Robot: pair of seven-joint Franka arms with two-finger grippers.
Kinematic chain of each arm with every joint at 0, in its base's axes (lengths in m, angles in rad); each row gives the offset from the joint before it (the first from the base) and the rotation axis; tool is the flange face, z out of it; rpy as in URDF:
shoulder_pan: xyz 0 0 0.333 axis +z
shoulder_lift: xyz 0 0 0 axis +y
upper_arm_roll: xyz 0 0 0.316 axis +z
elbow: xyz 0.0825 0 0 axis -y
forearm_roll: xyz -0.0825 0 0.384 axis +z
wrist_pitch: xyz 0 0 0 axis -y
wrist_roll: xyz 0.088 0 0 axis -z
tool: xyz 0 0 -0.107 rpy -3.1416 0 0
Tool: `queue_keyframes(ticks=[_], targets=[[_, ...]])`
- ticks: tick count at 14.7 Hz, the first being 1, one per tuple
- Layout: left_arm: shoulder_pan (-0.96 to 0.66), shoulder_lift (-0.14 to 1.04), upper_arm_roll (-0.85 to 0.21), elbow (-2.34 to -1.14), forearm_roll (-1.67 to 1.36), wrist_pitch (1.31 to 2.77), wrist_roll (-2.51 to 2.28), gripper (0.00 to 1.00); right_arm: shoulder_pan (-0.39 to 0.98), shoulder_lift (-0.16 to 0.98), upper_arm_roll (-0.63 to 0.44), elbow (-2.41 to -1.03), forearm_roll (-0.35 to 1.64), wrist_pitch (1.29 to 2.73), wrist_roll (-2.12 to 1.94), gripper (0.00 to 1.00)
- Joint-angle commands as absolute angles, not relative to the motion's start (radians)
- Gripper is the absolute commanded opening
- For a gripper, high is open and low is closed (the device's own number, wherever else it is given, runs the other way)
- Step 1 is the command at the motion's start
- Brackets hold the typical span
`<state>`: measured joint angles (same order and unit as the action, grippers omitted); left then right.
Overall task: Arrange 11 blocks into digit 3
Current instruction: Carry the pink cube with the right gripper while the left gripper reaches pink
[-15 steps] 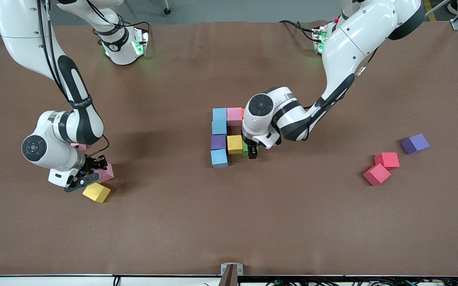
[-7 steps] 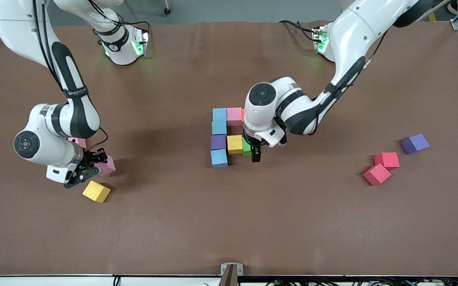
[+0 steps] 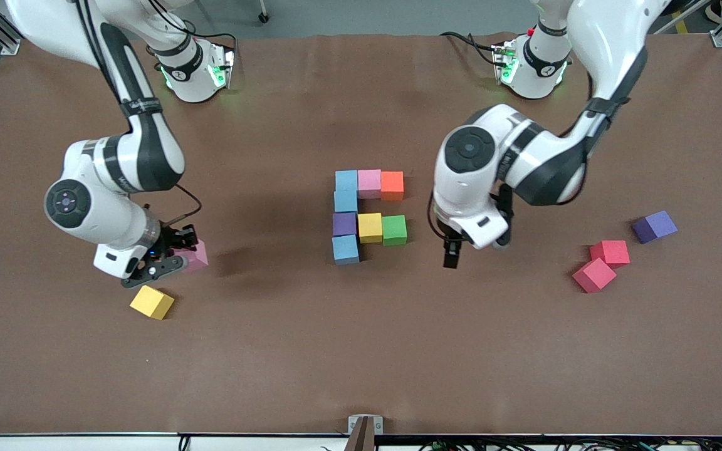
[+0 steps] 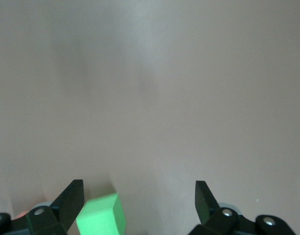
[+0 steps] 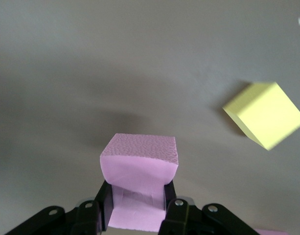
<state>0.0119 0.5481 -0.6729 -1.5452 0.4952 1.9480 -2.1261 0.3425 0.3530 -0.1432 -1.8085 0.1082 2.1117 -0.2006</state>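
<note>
Front view: the unfinished digit 3 [image 3: 367, 214] sits mid-table as eight cubes, its green block [image 3: 394, 229] ending the middle bar; the bar nearest the camera is not yet built
Front view, arms: the left gripper [image 3: 450, 255] hangs empty over bare table beside the green block; the right gripper [image 3: 173, 255] carries a pink block [image 3: 195, 254] toward the right arm's end of the table, above a loose yellow block [image 3: 151, 302]
Front view, spares: two red blocks [image 3: 601, 264] and a purple block [image 3: 654, 226] lie toward the left arm's end
Left wrist view: fingers [image 4: 71, 199] spread wide, nothing between them
Right wrist view: jaws clamped on the pink block [image 5: 139, 168], its soft foam bulging
Risk: the squeezed foam could spring askew on release and nudge set neighbours; a low carry could clip the light blue block [image 3: 345, 248] ending the column
</note>
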Motion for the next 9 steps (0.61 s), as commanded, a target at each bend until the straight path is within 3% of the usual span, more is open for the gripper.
queue_keyframes(ticks=[1,4,9], targets=[[0.084,0.557,-0.68,-1.525,0.479,1.922,-1.941,1.0,0.405,0.466,-0.149,-1.633,0.123,2.065,-0.066,0.22],[0.17,0.557,-0.681,-1.523,0.479,1.922,-1.739,1.0,0.465,0.619,-0.149,-1.436,0.179,2.011,0.033,0.22],[0.303,0.569,-0.678,-1.502,0.479,1.922,-1.375,1.0,0.552,0.851,-0.149,-1.192,0.21,2.063,0.179,0.22]])
